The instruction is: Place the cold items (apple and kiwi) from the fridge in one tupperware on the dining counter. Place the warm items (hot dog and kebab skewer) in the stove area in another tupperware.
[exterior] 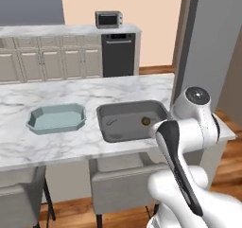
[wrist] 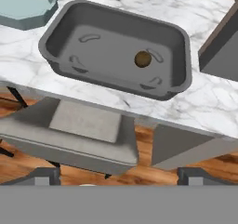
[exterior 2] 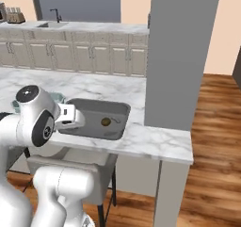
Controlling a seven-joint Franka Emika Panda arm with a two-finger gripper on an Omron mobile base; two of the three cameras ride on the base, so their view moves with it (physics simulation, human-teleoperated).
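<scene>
A white-and-grey marbled dining counter [exterior: 71, 92] is seen across all three views. On it sit two tupperware containers side by side: a pale blue, eight-sided shallow tupperware [exterior: 57, 118] and, to its right in the left base view, a dark grey rectangular tupperware with rounded corners [exterior: 131, 120]. A small brown round kiwi [exterior: 146, 121] is found lying on the floor of the grey container, toward its right end.

In the hand view the grey container [wrist: 116, 49] is looked down into, so that the kiwi [wrist: 142, 58] and the raised ridges on the container floor are made plain; only a corner of the blue container [wrist: 25, 4] is caught at the upper left. The two dark fingertips [wrist: 46, 175] are seen far apart at the bottom corners, so the jaws are spread wide with nothing between them. Grey cushioned stools [wrist: 79, 132] are shown below the counter edge.

In the right base view most of the blue container [exterior 2: 56, 97] is hidden behind the arm, while a broad grey pillar [exterior 2: 181, 52] at the counter's end is shown, along with the kiwi [exterior 2: 106, 122]. A silver toaster oven [exterior: 109, 19] on the far cabinets is shown in the left base view.
</scene>
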